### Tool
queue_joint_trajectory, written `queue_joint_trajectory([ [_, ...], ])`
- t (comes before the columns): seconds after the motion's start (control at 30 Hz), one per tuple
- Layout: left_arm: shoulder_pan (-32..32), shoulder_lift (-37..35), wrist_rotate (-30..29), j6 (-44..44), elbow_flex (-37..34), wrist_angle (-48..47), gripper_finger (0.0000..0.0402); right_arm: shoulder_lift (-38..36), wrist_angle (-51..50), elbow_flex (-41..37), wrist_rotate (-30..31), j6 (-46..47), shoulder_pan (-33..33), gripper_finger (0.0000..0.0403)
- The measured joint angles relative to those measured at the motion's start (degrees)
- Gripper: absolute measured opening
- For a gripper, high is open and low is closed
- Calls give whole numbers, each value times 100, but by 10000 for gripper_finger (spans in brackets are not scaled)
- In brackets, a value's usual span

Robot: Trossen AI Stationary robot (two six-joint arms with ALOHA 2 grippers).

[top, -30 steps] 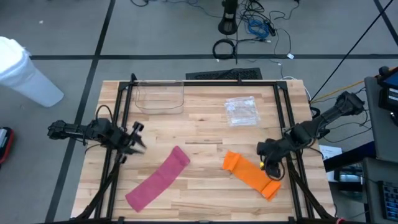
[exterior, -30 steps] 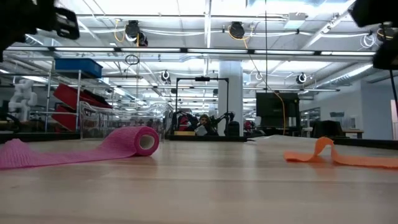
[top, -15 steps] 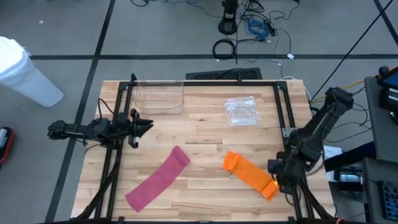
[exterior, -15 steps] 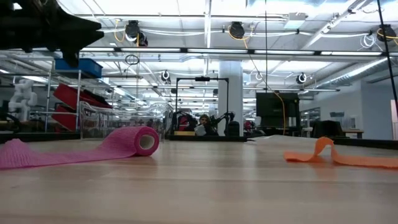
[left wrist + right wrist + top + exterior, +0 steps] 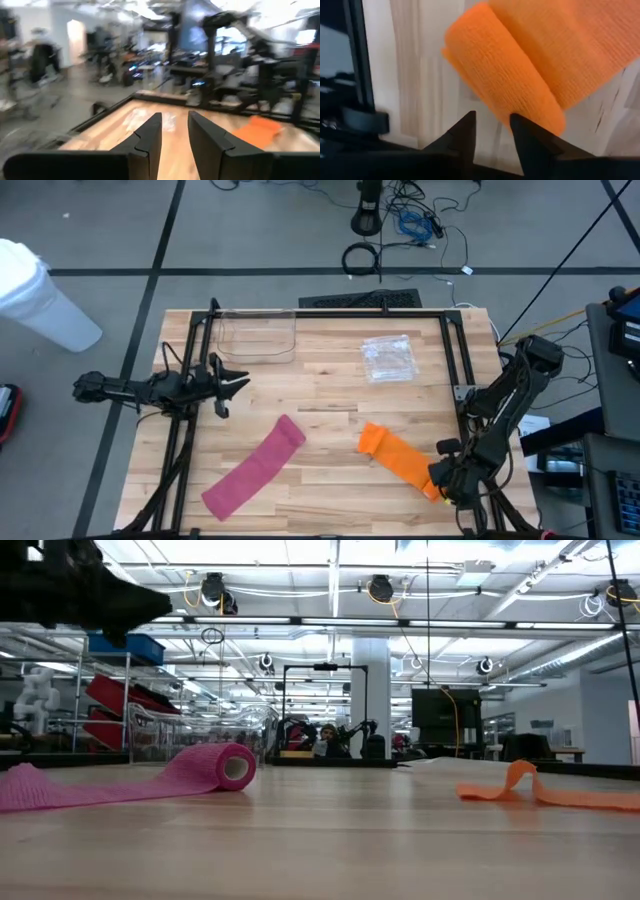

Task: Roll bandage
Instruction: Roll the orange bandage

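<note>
An orange bandage (image 5: pixel 400 460) lies flat on the table at the near right, and its near-right end is a short roll (image 5: pixel 505 85). My right gripper (image 5: pixel 443 480) points down right at this roll, open by a narrow gap, its fingertips (image 5: pixel 467 125) beside the roll's edge. A pink bandage (image 5: pixel 255 470) lies at the near left with its far end rolled (image 5: pixel 225 768). My left gripper (image 5: pixel 238 380) hovers over the table's left side, pointing level toward the right edge, open by a narrow gap (image 5: pixel 175 130), holding nothing. My right gripper comes from above, pointing down, with its fingertips at the edge of the orange bandage's rolled end (image 5: pixel 535 112). I cannot tell whether they touch it. The roll lies on the table.
A clear plastic box (image 5: pixel 258 335) stands at the far left and a clear plastic bag (image 5: pixel 388 358) lies at the far middle. Black frame rails (image 5: pixel 190 380) run along both table sides. Bare wood shows between the two bandages.
My right gripper has swung toward the table's near edge and gone down, ending at the orange bandage's near-right end. My left gripper has turned from pointing toward the near right to pointing level at the right edge. Both bandages lie as before.
</note>
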Motion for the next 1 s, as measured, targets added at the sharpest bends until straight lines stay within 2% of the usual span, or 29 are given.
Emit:
queue_joint_trajectory([
  [0.2,0,596,-155,-18,-2,392,100,22,-293,-8,-36,-37,-2,207],
  [0.3,0,873,-154,1,-2,631,100,-98,-449,-21,1,272,-31,228],
  [0.47,0,1377,-156,25,-2,1107,100,-139,-1383,327,227,534,-138,220],
  [0.53,0,1605,-156,-7,-2,1281,100,-139,-1633,538,506,532,-168,211],
  [0.67,0,2070,-154,-22,-2,1753,100,-143,-1577,720,972,485,-169,200],
  [0.8,0,2517,-78,19,-2,2368,100,-142,-1569,716,905,1200,-124,194],
  [1.0,0,3152,24,141,130,2676,100,-142,-2018,716,85,1009,-111,187],
])
